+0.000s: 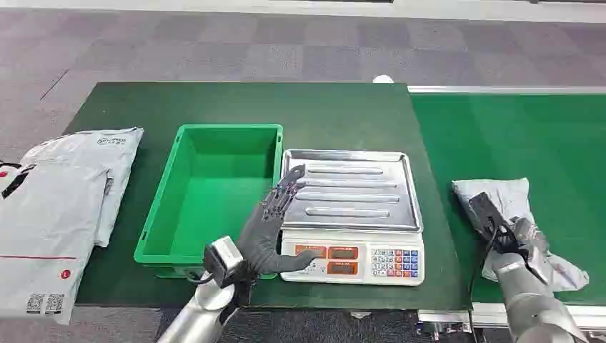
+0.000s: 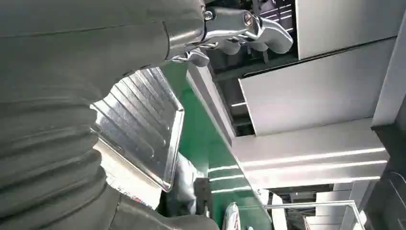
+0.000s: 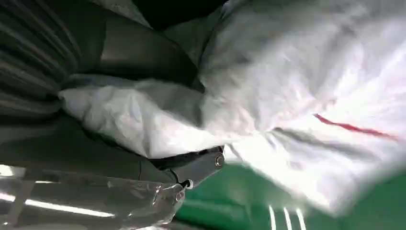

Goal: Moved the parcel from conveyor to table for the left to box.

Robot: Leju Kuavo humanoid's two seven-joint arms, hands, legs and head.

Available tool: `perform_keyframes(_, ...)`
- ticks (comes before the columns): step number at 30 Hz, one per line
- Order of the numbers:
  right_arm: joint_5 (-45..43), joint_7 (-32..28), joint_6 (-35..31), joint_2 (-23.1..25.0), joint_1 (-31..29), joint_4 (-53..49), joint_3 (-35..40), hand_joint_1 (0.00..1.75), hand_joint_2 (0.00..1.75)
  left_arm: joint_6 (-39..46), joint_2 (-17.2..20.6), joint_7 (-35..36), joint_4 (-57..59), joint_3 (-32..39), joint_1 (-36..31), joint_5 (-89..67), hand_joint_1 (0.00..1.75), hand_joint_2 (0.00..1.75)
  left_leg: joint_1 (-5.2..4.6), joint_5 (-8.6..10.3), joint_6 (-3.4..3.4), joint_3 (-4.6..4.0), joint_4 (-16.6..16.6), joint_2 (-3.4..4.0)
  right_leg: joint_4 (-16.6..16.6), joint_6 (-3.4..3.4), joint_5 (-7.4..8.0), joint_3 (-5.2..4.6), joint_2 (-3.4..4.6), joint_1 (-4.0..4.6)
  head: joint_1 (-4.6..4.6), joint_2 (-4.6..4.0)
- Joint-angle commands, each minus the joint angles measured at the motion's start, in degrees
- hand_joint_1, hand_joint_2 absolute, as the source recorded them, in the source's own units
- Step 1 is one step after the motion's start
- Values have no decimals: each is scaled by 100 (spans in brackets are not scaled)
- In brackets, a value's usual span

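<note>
Parcel (image 1: pixel 511 214), crumpled grey bag, at lower right of the head view on the green conveyor (image 1: pixel 514 136), clutched by the right hand (image 1: pixel 500 227), fingers closed into its folds, likely to lift it across. Left hand (image 1: pixel 275 225) at lower centre, fingers spread, holding nothing, poised over the scale (image 1: pixel 350 207). Green box (image 1: pixel 168 200) left of the scale, empty. Grey mailers (image 1: pixel 57 200) stacked at far left, overhanging the counter (image 1: pixel 243 103).

Head view: high on the body, facing forward and down over table (image 1: pixel 143 100) and conveyor (image 1: pixel 514 136). Left wrist view: close behind its hand, turned, apparently looking upward past the scale tray (image 2: pixel 143 124), shared with head view (image 1: pixel 350 187). Right wrist view: pressed very near the parcel (image 3: pixel 297 96), blurred.
</note>
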Motion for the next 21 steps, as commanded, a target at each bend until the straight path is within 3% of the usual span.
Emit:
perform_keyframes(1,-1241,-1508,-776,363,-230,-339,-36,175,175,52,86,24,112,169,-59,24,0,175,5,-4,-8,15,-11,28,-11,-12,6,6,35,5,0,0)
perform_keyframes(3,-1241,-1508,-776,363,-230,-339,-36,175,175,52,86,24,112,169,-59,24,0,175,1,-3,-4,2,-4,19,-3,-7,3,-6,23,1,0,0)
perform_keyframes(8,-3046,-3308,-1265,602,21,-1197,3,175,175,59,99,24,120,69,-109,118,0,175,5,-4,-6,10,-9,20,-11,-12,4,3,26,5,0,0)
perform_keyframes(21,-3087,-3288,-1244,619,57,-1289,53,175,175,67,88,24,141,62,-127,121,0,175,4,-5,-6,6,-8,15,-9,-13,0,-1,23,4,0,0)
